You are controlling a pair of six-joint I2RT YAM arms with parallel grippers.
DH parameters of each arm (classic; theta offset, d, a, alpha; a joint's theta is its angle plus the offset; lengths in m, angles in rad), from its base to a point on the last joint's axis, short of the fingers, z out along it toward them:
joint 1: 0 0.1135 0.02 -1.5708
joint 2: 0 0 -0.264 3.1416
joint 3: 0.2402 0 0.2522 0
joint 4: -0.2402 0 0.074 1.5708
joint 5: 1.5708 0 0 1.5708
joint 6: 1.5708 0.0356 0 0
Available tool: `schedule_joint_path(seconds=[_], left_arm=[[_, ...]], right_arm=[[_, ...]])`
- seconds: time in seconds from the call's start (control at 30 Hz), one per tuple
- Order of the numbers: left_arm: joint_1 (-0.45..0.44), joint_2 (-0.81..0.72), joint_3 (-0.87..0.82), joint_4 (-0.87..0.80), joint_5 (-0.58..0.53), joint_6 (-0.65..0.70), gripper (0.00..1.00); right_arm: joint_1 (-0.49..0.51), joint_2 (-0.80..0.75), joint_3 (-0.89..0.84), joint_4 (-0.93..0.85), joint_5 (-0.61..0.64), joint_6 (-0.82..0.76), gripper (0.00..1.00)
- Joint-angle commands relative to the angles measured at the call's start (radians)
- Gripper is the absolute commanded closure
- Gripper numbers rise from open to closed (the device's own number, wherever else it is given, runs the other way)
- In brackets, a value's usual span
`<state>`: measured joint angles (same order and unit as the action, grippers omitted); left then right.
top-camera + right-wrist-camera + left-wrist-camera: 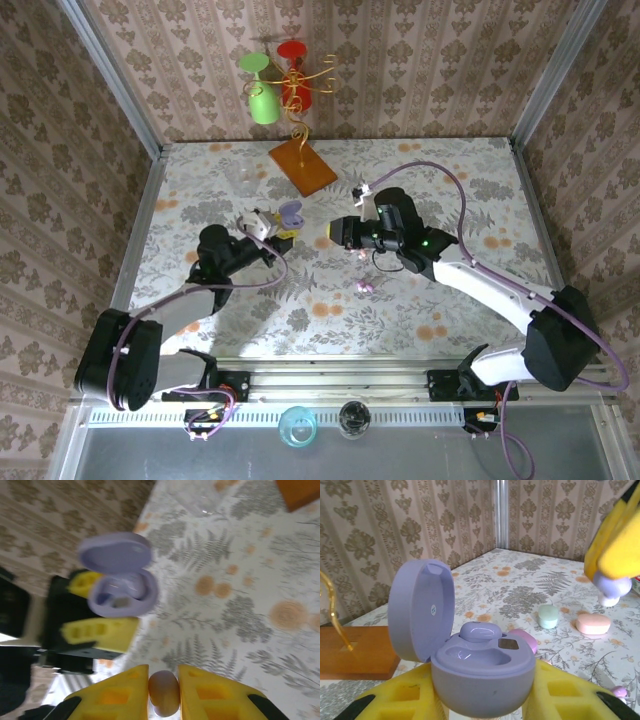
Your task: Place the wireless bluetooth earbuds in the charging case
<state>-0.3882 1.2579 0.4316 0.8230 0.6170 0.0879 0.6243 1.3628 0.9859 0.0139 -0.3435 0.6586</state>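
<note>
On the left, the left gripper clamps the open charging case steady, lid up (one well looks free). Just right of it, the right gripper pinches an earbud, presumably for insertion.

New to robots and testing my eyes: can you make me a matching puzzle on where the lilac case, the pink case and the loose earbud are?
Things:
1 lilac charging case
2 pink case
3 loose earbud

Places:
A pinched in the jaws of the right gripper
B held, lid open, in the jaws of the left gripper
C lying on the table

Pairs: 1-B, 2-C, 3-A
</note>
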Motion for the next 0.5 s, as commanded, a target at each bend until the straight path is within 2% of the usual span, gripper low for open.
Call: schedule_joint_path(seconds=[0.0, 0.23, 0.47], left_arm=[[-0.03, 0.026, 0.042, 0.068, 0.02, 0.031, 0.66], [-0.097, 0.1, 0.049, 0.182, 0.057, 0.002, 0.66], [-0.121, 0.106, 0.047, 0.178, 0.071, 0.04, 0.67]], right_arm=[[-0.012, -0.018, -0.009, 0.13, -0.161, 0.078, 0.78], [-0.011, 0.011, 0.02, 0.143, -0.203, 0.08, 0.78], [-0.011, 0.022, 0.037, 0.147, -0.203, 0.067, 0.78]])
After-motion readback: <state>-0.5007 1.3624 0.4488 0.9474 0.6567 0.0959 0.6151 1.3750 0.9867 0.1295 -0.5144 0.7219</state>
